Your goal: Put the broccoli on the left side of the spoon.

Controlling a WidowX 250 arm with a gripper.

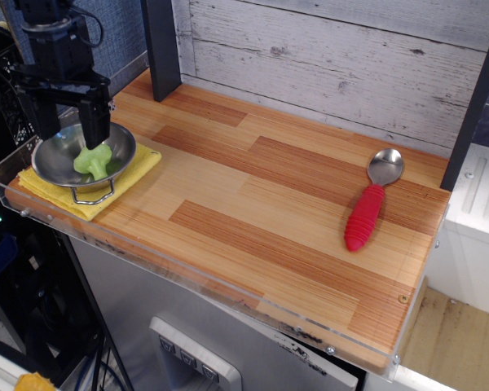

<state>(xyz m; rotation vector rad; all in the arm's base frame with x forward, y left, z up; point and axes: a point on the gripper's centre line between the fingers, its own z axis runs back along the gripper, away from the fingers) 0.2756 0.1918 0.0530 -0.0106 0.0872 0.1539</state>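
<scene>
The broccoli (93, 160), a lumpy light-green plastic floret, lies inside the round steel bowl (122, 145) at the left of the frame, so it must be lifted out before it can travel; the tool (70, 130) hangs over it with its dark fingers spread wide, one above it and the other off to its left, gripping nothing; a folded yellow cloth (138, 173) cushions the bowl on the striped wooden desk (253, 204); the spoon (372, 201), shiny bowl and ribbed red handle, lies well apart at the right.
</scene>
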